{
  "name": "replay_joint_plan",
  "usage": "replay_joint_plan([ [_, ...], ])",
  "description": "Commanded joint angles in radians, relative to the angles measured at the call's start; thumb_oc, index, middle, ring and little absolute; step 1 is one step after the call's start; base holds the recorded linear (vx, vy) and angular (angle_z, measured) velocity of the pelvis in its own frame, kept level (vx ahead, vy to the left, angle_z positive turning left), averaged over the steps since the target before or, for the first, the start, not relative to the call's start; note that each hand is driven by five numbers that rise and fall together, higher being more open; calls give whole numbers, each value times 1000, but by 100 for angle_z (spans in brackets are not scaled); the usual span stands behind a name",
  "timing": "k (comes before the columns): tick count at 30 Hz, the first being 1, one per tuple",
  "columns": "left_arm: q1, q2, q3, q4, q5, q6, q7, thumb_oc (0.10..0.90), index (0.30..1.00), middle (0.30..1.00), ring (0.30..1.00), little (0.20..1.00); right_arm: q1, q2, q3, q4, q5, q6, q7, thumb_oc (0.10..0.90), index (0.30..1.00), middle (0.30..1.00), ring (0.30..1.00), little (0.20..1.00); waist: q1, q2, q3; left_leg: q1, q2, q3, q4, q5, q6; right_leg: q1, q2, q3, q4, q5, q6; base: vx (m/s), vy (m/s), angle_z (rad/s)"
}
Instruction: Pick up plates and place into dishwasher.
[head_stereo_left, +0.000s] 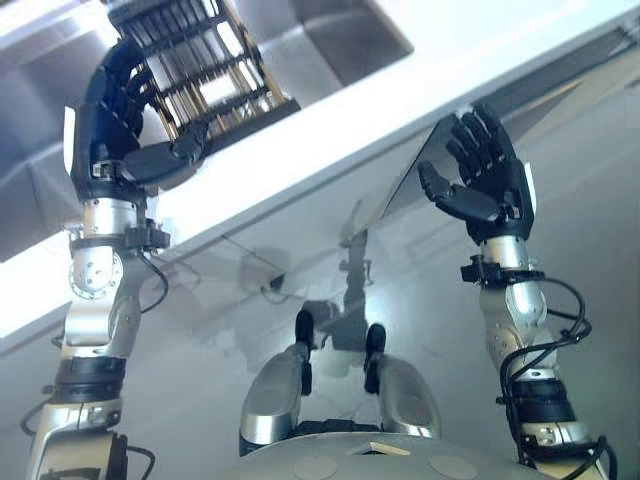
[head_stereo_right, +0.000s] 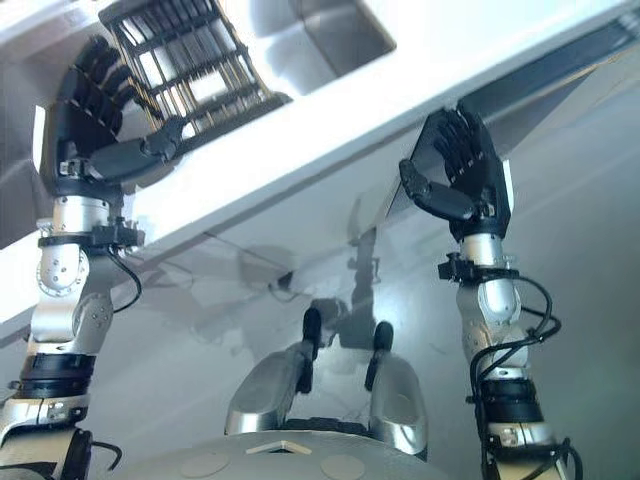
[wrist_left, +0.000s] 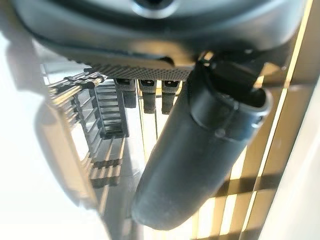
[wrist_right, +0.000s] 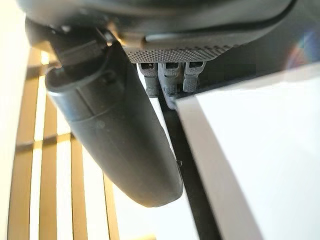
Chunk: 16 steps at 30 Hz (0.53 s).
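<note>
In the left eye view the left hand (head_stereo_left: 135, 130) is raised at the edge of a white counter (head_stereo_left: 400, 110), its fingers relaxed and its thumb reaching toward a dark slatted rack (head_stereo_left: 205, 60) that sits in a steel sink (head_stereo_left: 340, 40). The right hand (head_stereo_left: 485, 180) is held up farther along the counter's edge, palm spread, fingers straight, holding nothing. I can make out no plate on the counter or in the rack from here, but a dishwasher stands partly open by the right hand.

The right eye view gives the same layout: left thumb close against the rack's near corner, right hand apart from it.

In the left wrist view the thumb lies over pale slats, the fingers hang straight, and the rack's bars stand just beyond them. Nothing is gripped.

In the right wrist view the thumb and short straight fingers hover at the counter's edge, empty.

Whether plates are yet to be found or already put away, I cannot judge. Any reach near the rack would want the thumb kept clear of the bars.
</note>
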Motion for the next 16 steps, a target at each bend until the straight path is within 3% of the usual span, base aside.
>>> replay_joint_plan([
  [1,53,-22,39,5,22,-70,-21,800,900,900,900,900,35,-9,-24,-18,-18,-113,11,800,900,900,900,900,-23,8,-208,37,-53,56,-5,-121,17,-15,11,37,-107,91,57,24,-19,7],
  [5,57,-45,35,44,18,-77,-37,800,900,900,900,900,88,27,-26,116,-69,-74,-30,800,900,900,900,900,-47,10,-246,84,-49,64,-57,-114,10,27,30,52,-137,83,52,8,-10,-4],
  [8,60,-53,33,50,14,-66,-33,800,900,900,900,900,112,33,-7,231,-108,1,-24,800,900,900,900,900,-58,13,-262,104,-43,75,-60,-124,7,45,33,56,-141,73,50,14,-3,10],
  [16,8,-42,6,65,-16,-42,-36,800,900,900,900,900,134,5,68,589,-193,105,-10,800,900,900,900,900,-58,13,-293,128,-38,78,-63,-137,-3,87,40,46,-164,63,40,6,-14,-4],
])
